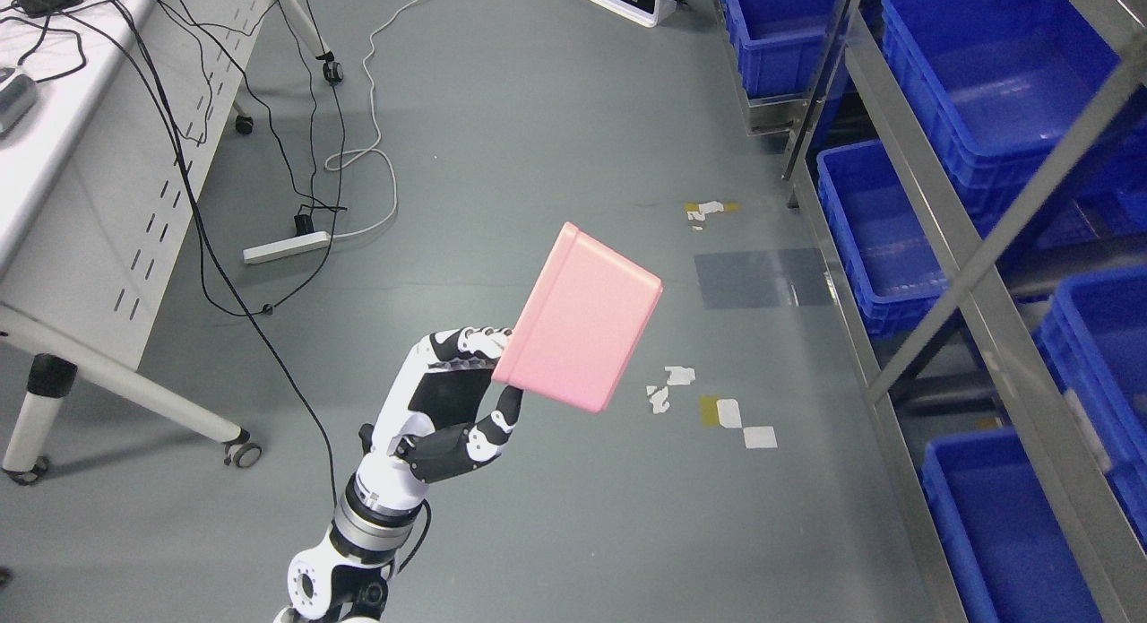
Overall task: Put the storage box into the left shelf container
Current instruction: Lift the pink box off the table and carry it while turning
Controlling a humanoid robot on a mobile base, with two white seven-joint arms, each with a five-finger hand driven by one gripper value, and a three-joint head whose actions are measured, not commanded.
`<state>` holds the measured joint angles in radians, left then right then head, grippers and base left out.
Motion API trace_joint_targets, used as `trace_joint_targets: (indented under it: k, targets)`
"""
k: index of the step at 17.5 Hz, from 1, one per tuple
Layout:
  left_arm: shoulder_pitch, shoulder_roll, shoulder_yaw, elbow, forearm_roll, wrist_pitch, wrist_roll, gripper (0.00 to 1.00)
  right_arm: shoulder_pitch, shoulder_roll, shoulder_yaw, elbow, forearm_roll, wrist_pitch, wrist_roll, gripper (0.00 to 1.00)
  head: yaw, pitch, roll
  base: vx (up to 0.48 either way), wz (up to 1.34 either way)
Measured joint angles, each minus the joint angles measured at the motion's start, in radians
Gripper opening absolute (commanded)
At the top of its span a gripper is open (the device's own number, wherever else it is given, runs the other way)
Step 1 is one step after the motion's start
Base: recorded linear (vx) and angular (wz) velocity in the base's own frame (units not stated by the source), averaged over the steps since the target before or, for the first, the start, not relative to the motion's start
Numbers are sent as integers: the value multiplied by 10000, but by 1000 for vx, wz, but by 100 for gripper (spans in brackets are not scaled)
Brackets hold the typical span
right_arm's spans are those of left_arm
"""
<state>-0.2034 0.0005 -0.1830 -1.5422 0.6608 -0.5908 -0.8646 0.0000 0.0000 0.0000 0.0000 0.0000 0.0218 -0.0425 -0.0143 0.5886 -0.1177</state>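
So the pickup part is basically done: the pink box (581, 318) is gripped at its lower-left corner by the left robot hand (457, 399), fingers wrapped on the edge, and it's held up tilted over the floor (538, 112) around the middle of the frame. What's left is the whole placing bit. The shelf (950, 246) with its blue bins (874, 237) is seen along the right side of the frame, well apart from the box, so nothing has been dropped in yet. Which bin counts as the "left" one can't be told from here. The right arm isn't seen at all.
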Motion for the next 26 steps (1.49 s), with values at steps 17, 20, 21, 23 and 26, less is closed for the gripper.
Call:
trace_joint_targets:
  k: [17, 20, 21, 23, 26]
  targets:
    - [346, -4, -156, -168, 16, -57, -190, 1, -3, 0, 0, 0, 0, 0, 4, 100, 0, 0, 0, 644, 134]
    - [452, -4, -218, -171, 18, -59, -410, 1, -5, 1, 0, -1, 0, 0, 18, 100, 0, 0, 0, 719, -694]
    - [478, -4, -234, -172, 18, -60, -437, 1, -4, 1, 0, 0, 0, 0, 26, 100, 0, 0, 0, 785, -857]
    - [519, -5, -272, -152, 16, -61, -467, 1, -4, 0, 0, -1, 0, 0, 53, 100, 0, 0, 0, 596, -1207]
    - [633, -5, -317, -100, 12, -61, -589, 2, -1, 0, 0, 0, 0, 0, 39, 100, 0, 0, 0, 511, -1474]
